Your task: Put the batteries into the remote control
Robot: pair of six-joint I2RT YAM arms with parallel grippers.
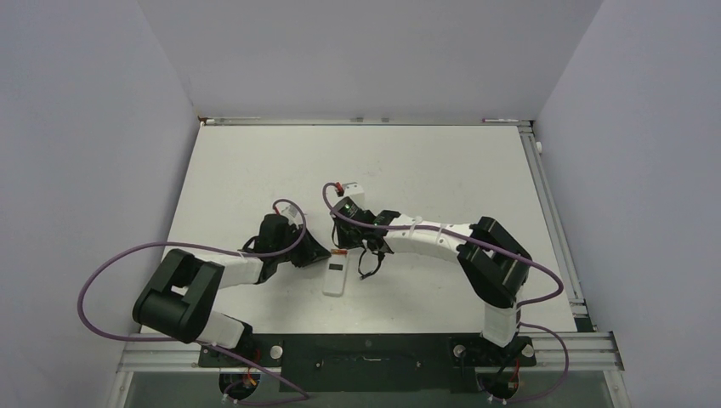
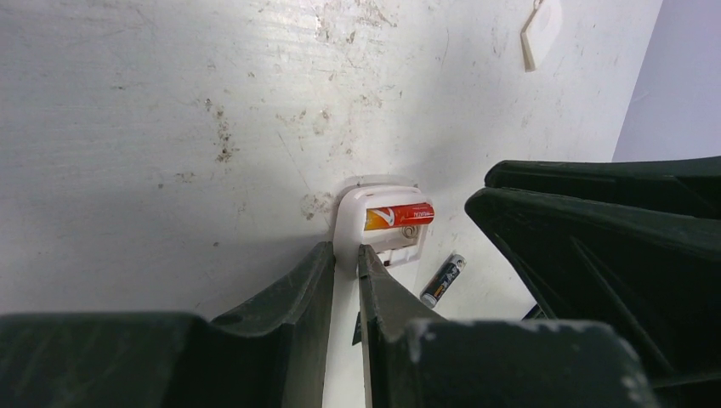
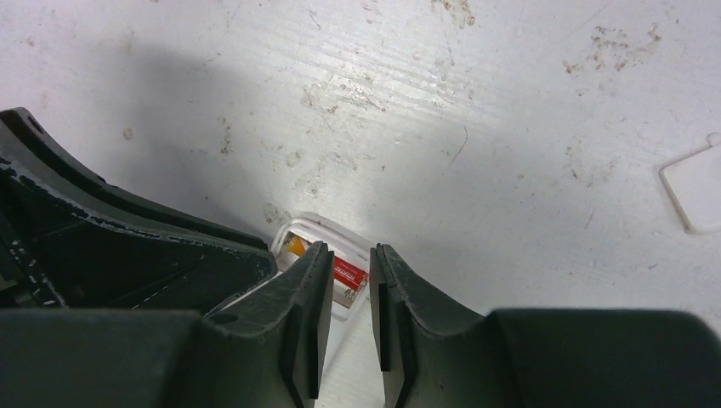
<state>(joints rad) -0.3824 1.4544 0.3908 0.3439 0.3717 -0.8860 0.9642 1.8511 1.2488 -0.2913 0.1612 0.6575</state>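
The white remote control lies back up between the two arms, its battery recess open. The reddish battery sits in the recess and also shows in the right wrist view. The dark battery with a pale end lies loose on the table just right of the remote. My left gripper is closed to a narrow gap over the remote's left edge; in the top view it is at the remote's far left corner. My right gripper hovers over the recess end, slightly open and empty.
A small white flat cover piece lies farther out on the scuffed white table, also in the right wrist view. The left gripper's body is close beside the right fingers. Walls enclose the table on three sides.
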